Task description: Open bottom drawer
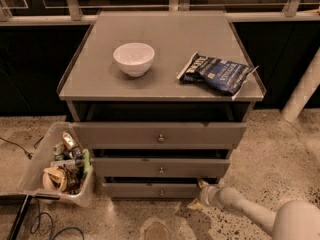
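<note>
Bottom drawer (135, 189) looks nearly closed; the gripper (201, 194) sits low at its right end, probably to catch the front's edge. It is spread wide; whether it is closing cannot be told.

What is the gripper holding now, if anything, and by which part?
Nothing yet. The gripper is low at the right end of the bottom drawer front, away from its knob.

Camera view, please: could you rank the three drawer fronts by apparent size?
Largest: top drawer.
Next: middle drawer.
Smallest: bottom drawer; the gripper sits at its right end, near the floor.
The upper fronts lie nearer the camera, so true sizes are unsure.
</note>
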Tool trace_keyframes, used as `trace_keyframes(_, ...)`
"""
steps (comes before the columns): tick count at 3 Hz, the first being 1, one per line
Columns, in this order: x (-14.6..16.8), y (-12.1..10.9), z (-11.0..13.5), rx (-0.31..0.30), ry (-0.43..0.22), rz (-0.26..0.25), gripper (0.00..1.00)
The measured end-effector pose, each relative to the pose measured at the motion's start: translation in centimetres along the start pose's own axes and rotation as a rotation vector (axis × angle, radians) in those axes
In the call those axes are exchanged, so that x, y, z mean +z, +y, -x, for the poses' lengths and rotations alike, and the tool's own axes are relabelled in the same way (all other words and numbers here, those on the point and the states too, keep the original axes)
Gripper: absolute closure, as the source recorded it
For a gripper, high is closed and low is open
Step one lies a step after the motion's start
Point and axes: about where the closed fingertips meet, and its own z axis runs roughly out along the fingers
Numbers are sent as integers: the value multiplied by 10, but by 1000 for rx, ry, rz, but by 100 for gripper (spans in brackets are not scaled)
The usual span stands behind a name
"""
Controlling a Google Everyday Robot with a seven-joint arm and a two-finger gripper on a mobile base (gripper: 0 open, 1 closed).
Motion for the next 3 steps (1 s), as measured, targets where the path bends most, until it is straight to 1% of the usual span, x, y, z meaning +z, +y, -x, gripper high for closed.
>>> trace_keyframes(3,0,0,0,0,0,0,89)
